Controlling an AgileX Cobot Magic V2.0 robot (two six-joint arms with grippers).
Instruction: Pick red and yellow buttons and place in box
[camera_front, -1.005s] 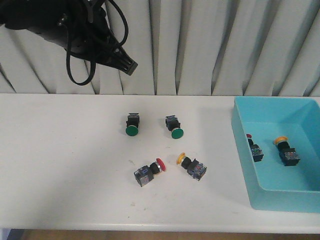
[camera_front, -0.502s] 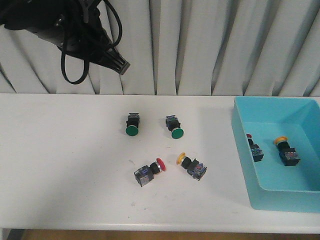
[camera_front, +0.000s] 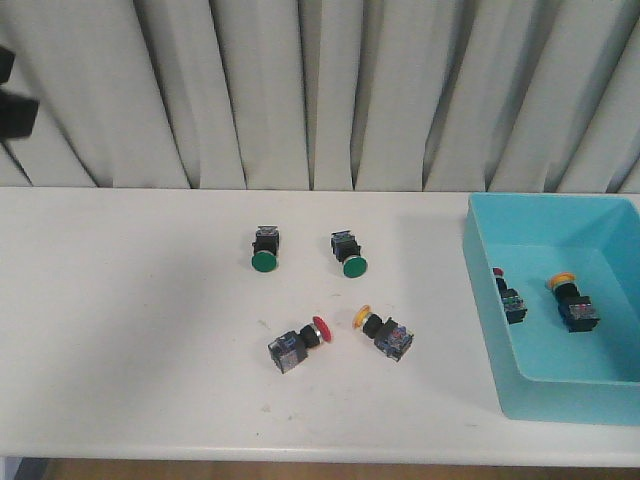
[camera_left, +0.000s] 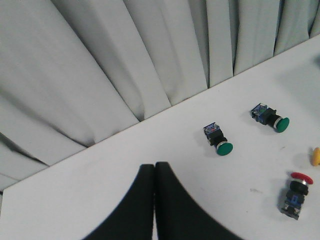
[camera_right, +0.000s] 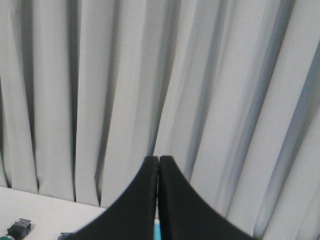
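Observation:
A red button and a yellow button lie on the white table in front of two green buttons. The red button also shows in the left wrist view. The light blue box stands at the right and holds a red button and a yellow button. My left gripper is shut and empty, high above the table's left side; only a dark bit of it shows at the front view's left edge. My right gripper is shut and empty, facing the curtain.
Two green buttons lie behind the red and yellow ones; they also show in the left wrist view. A grey curtain hangs behind the table. The table's front edge runs along the bottom.
My left arm has swung left and back, from above the table's back left almost out of the front view. The buttons and box have not moved.

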